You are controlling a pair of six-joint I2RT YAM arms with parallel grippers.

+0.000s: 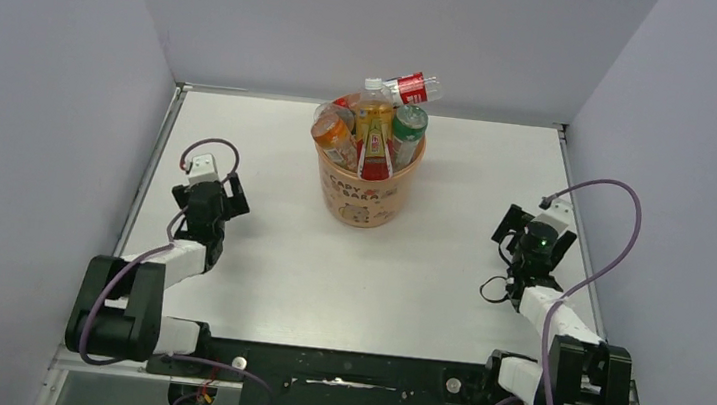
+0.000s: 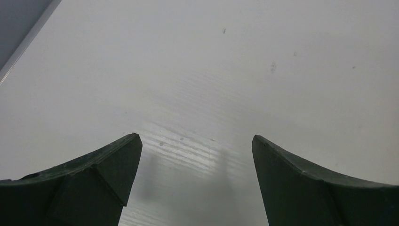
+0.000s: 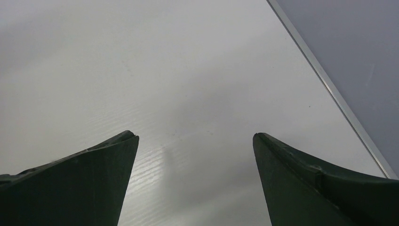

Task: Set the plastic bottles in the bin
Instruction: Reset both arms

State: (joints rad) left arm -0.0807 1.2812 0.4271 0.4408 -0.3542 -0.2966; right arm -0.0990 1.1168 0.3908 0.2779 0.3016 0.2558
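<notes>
The pale-orange bin (image 1: 363,200) with "CAPY BARA" lettering stands at the back middle of the table. It is heaped with several plastic bottles (image 1: 374,129), and a red-labelled bottle (image 1: 413,89) lies on top of the heap. My left gripper (image 1: 219,195) is open and empty, low over the table to the left of the bin; the left wrist view shows its jaws (image 2: 196,139) wide apart over bare table. My right gripper (image 1: 522,235) is open and empty to the right of the bin; the right wrist view (image 3: 195,136) shows only bare table between its jaws.
Grey walls close in the white table (image 1: 278,264) on the left, back and right. A metal edge strip (image 3: 329,89) runs close to the right gripper. Both arm bases and purple cables sit at the near edge.
</notes>
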